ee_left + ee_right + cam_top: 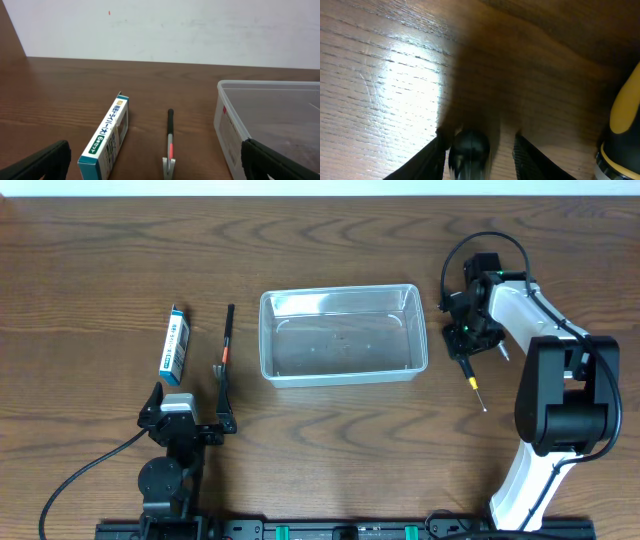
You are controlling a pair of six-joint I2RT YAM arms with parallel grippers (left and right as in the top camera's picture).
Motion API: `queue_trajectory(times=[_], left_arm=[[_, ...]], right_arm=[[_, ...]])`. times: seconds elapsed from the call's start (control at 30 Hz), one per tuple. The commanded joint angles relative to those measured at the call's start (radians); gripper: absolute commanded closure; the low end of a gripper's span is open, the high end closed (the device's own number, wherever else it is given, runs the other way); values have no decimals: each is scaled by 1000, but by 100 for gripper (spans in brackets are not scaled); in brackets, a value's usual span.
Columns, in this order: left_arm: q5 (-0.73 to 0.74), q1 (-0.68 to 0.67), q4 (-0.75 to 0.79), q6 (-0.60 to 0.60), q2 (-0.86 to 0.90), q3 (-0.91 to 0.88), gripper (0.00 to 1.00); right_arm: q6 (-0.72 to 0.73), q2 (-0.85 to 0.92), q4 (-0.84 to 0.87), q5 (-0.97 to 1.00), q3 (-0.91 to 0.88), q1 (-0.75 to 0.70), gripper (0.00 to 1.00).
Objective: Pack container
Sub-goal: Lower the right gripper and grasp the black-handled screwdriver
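Note:
The clear, shallow plastic container (pixel 340 370) sits mid-table with nothing in it; its left corner shows in the left wrist view (pixel 235 135). My left gripper (pixel 190 412) is open and empty near the front edge, its fingers either side of the view (pixel 160 167). A black bar tool with a red band (pixel 226 350) lies ahead of it (pixel 170 137). My right gripper (pixel 463 335) is low over the table right of the container, fingers apart (pixel 477 150) around a dark round handle end (pixel 469 147). A yellow-and-black screwdriver (pixel 473 380) lies beside it (pixel 620 125).
A small blue-and-white box (pixel 175 345) lies left of the bar tool, also in the left wrist view (pixel 107 137). A grey tool tip (pixel 503 352) pokes out right of my right gripper. A black cable runs from the left gripper toward the front left.

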Motion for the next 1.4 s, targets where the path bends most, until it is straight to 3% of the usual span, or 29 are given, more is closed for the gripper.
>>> queue_trajectory(times=[0.0, 0.33, 0.87, 1.37], left_arm=[[-8, -3, -18, 10, -3, -28, 2], [-8, -3, -18, 10, -3, -28, 2], [-8, -3, -18, 10, -3, -28, 2], [-8, -3, -18, 10, -3, -28, 2]], right_arm=[[45, 81, 2, 155, -31, 0, 54], [132, 81, -51, 191, -31, 0, 58], [253, 81, -61, 116, -35, 0, 55], [355, 81, -31, 105, -80, -7, 66]])
